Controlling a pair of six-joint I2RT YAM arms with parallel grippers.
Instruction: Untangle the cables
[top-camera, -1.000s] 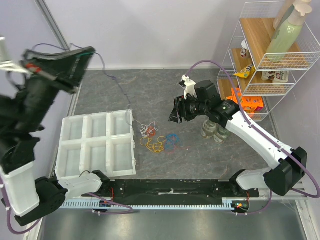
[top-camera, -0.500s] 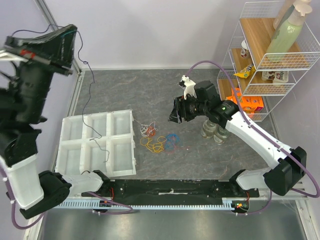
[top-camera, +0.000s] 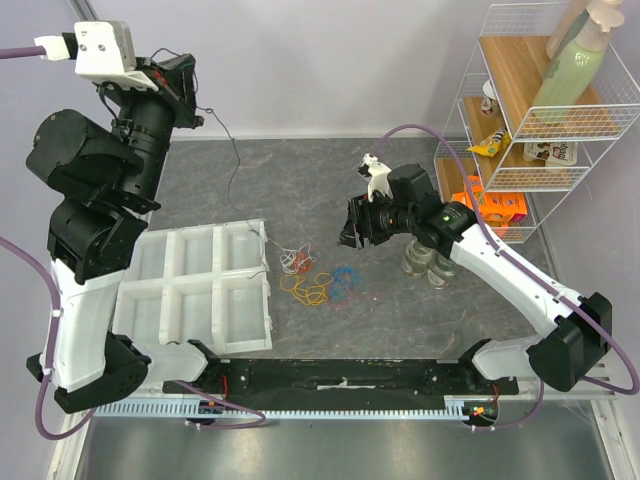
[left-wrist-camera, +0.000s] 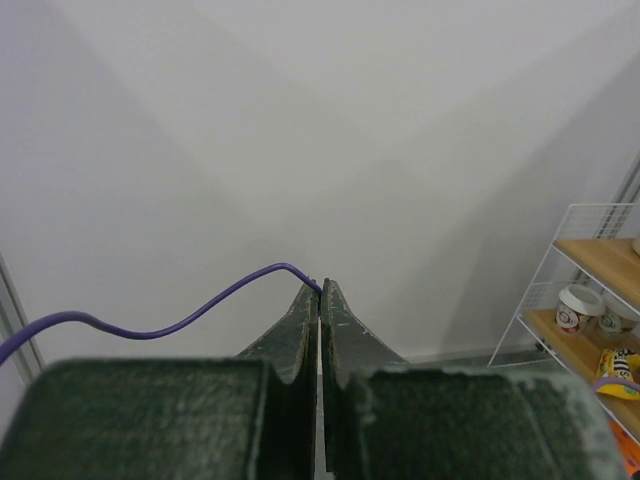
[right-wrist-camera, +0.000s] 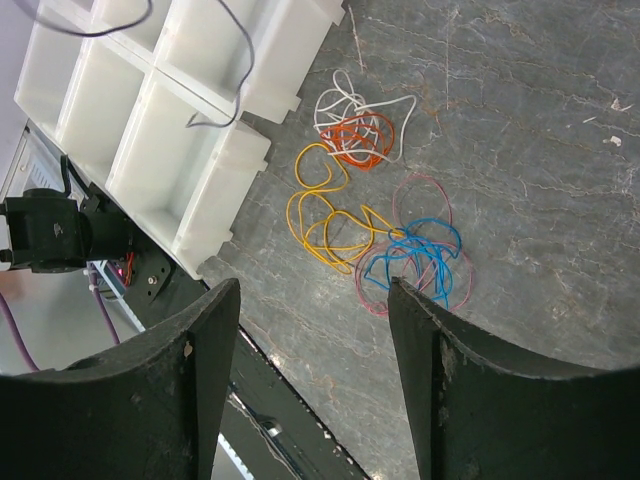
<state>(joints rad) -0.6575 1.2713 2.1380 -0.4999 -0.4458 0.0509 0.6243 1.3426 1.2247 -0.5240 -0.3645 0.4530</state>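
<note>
My left gripper (top-camera: 196, 98) is raised high at the far left, shut on a thin dark purple cable (top-camera: 233, 170). In the left wrist view the wire (left-wrist-camera: 180, 322) leaves the closed fingertips of the gripper (left-wrist-camera: 320, 290). The cable dangles over the white tray, its free end showing in the right wrist view (right-wrist-camera: 236, 88). The other cables (top-camera: 315, 275) lie bunched on the grey table: white (right-wrist-camera: 345, 100), red-orange (right-wrist-camera: 362, 140), yellow (right-wrist-camera: 325, 215), blue (right-wrist-camera: 425, 255) and pink (right-wrist-camera: 420, 195) loops. My right gripper (top-camera: 352, 225) hovers open above them (right-wrist-camera: 312, 290), holding nothing.
A white tray (top-camera: 270, 300) with several compartments sits left of the bunch, also in the right wrist view (right-wrist-camera: 245, 150). Two glass jars (top-camera: 430, 262) stand under the right arm. A wire shelf (top-camera: 540, 120) with bottles and packets stands at the far right.
The left arm swung and turned with the dark cable, which swayed in the air and now hangs over the tray. The right arm and the loops on the table have not moved.
</note>
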